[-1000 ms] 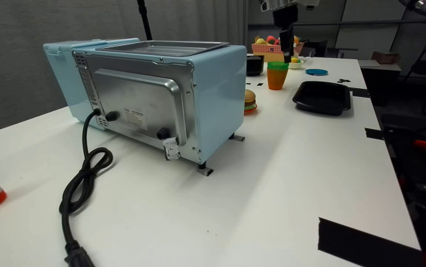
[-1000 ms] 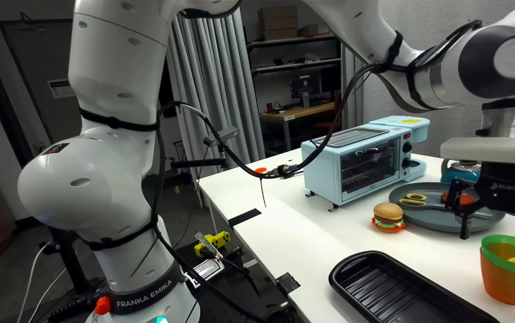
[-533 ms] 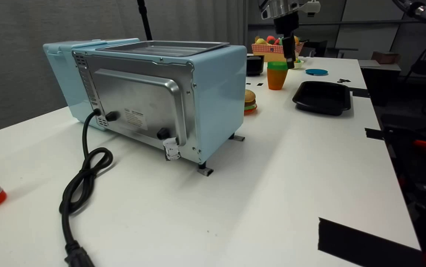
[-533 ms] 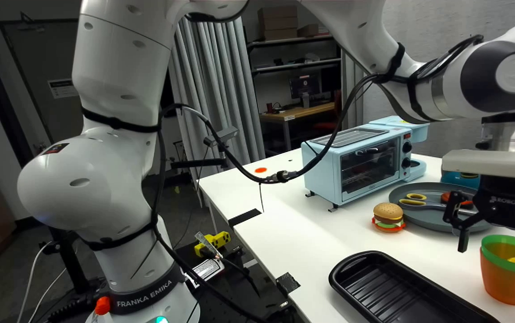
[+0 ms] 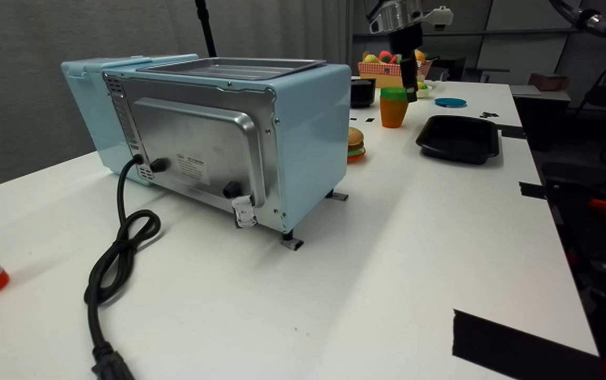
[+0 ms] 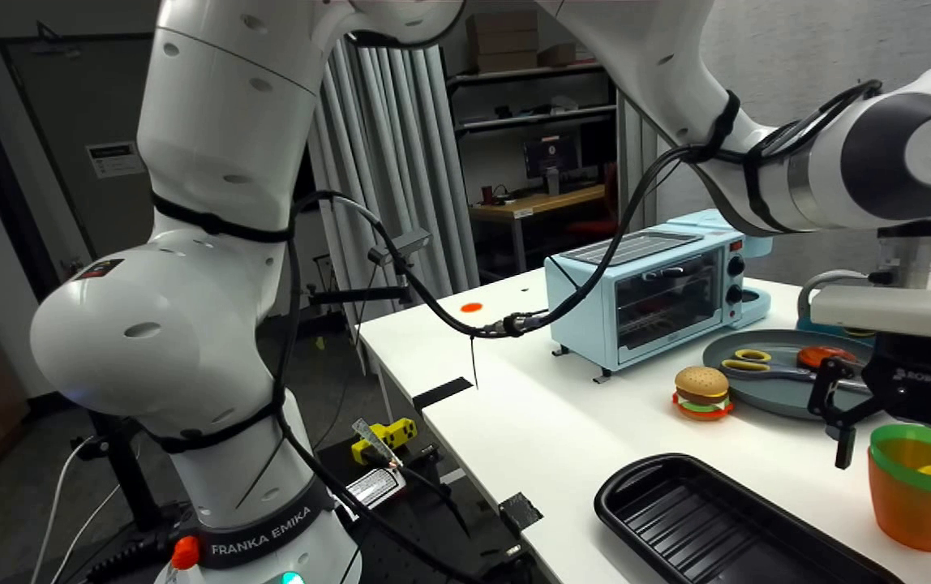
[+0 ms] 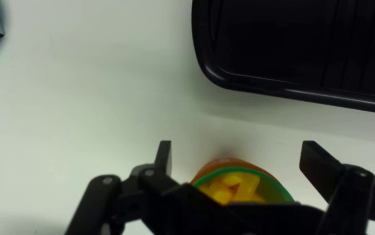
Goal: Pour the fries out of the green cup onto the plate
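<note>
The green cup (image 6: 920, 515) stands upright on the table, green at the top and orange below. It also shows in an exterior view (image 5: 393, 112) and at the bottom of the wrist view (image 7: 236, 169), partly hidden by the gripper. Yellow fries (image 7: 247, 186) lie inside it. My gripper (image 7: 236, 156) is open and empty, its fingers apart on either side of the cup in the wrist view. One finger hangs beside the rim in an exterior view; the other is mostly hidden. A grey plate (image 6: 765, 399) holds scissors and a red item. A blue plate (image 5: 451, 102) lies farther along.
A black tray (image 6: 725, 527) lies close to the cup and shows in the wrist view (image 7: 288, 49). A toy burger (image 6: 701, 392) sits beside the grey plate. The light-blue toaster oven (image 6: 660, 292) stands behind them. A fruit basket (image 5: 382, 79) is at the far end.
My gripper has moved down toward the cup, still open. The cup, plates and tray have not moved.
</note>
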Controlling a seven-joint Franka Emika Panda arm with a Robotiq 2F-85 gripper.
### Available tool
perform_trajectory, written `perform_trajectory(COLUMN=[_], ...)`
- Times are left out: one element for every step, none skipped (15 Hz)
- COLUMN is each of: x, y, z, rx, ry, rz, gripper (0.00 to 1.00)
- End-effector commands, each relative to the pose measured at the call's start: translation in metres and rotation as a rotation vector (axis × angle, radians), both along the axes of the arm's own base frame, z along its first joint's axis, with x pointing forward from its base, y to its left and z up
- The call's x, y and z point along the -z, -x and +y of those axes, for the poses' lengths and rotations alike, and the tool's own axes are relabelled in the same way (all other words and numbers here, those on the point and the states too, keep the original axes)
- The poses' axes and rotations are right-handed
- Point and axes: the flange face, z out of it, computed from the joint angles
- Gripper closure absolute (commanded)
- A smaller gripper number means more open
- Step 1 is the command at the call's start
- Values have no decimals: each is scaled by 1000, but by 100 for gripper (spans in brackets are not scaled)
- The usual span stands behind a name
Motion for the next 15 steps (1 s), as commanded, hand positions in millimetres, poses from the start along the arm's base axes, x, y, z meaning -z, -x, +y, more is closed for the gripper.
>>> perform_trajectory(x=[-1, 1, 3, 5, 7, 9, 11, 12, 13, 13, 12, 11, 10, 9, 8], y=[-14, -16, -18, -19, -21, -23, -24, -26, -29, -31, -34, -36, -38, -39, -40], z=[-10, -10, -10, -9, -8, -6, -4, -3, -3, -2, -2, -2, -2, -2, -3], rx=[-36, -38, -41, -45, -50, -56, -62, -65, -68, -71, -73, -74, -75, -74, -74], ry=[9, 8, 4, 1, -2, -3, -5, -6, -7, -7, -6, -6, -5, -3, -1], rz=[-35, -38, -36, -36, -35, -34, -34, -35, -37, -39, -43, -47, -51, -54, -57], gripper=[0, 0, 0, 0, 0, 0, 0, 0, 0, 0, 0, 0, 0, 0, 10])
